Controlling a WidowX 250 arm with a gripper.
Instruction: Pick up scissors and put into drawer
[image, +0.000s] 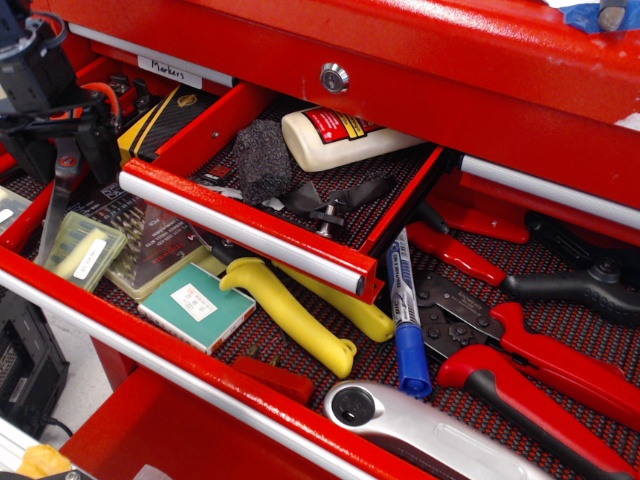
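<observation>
Clearly, your pincer (68, 150) sits at the far left, low over the scissors (57, 195), whose orange-red handle loops lie right under it and whose silver blades point toward the near-left corner of the wide drawer. Its two dark fingers straddle the handle and pivot area; you cannot tell whether they have clamped or only bracket it, because the body of the tool hides the contact.

Just right of the blade tips lies a clear plastic case (82, 250), and beside it a drill-bit case (150, 245) and a green box (195, 305). A slipping or tilted grasp would probably drag the blades across these and shove them about.

To the right, the narrow drawer (255, 222) stands open, its silver pull bar facing you. Inside lie a black sponge (262, 160), a glue bottle (340, 138) and a black clip (335, 200), leaving little bare mesh. In my judgement the main risks are catching the dangling blades on the pull bar or left wall while crossing, and dropping the scissors onto the clutter.
</observation>
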